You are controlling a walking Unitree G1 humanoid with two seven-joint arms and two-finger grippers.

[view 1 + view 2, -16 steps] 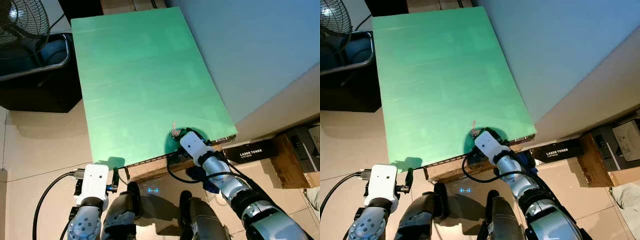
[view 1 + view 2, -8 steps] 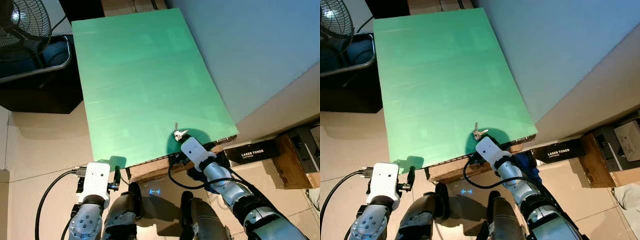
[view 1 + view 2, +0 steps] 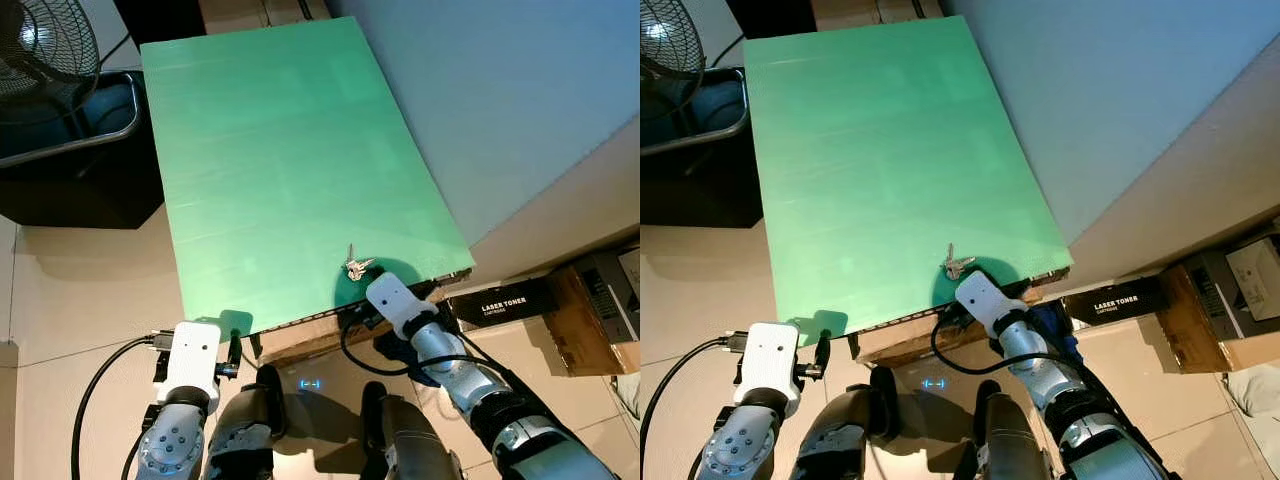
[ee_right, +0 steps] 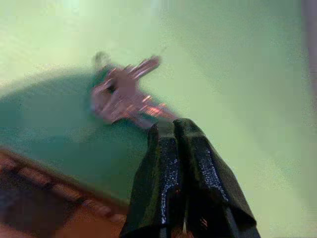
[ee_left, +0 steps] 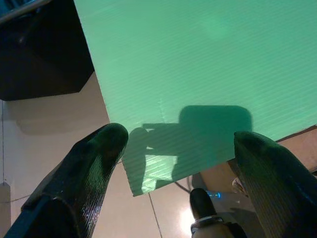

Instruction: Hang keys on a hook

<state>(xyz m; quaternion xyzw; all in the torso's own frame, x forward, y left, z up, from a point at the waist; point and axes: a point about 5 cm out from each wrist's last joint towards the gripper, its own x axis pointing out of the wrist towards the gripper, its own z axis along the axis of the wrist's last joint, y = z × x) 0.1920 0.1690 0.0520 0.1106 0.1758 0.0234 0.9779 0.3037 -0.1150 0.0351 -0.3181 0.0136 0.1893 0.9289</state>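
A small bunch of silver keys (image 3: pixel 354 266) lies on the flat green board (image 3: pixel 280 150), near its front edge on the right. My right gripper (image 4: pixel 172 128) is just this side of the keys, its two black fingers pressed shut together. In the blurred right wrist view the keys (image 4: pixel 124 94) lie just beyond the fingertips, and one blade reaches almost to them. The right wrist's white housing (image 3: pixel 385 297) casts a dark shadow on the board. My left gripper (image 5: pixel 181 148) hangs low by the board's front left corner, open and holding nothing.
The board lies flat as a table top beside a pale blue wall (image 3: pixel 520 90). A fan (image 3: pixel 40 45) and a dark tub (image 3: pixel 70 130) stand to the left. A black toner box (image 3: pixel 500 300) and a brown carton (image 3: pixel 590 320) lie on the tiled floor to the right.
My right gripper has drawn back a little from the keys. It covered the keys a second ago; they now lie in plain sight on the board. The left arm stays put.
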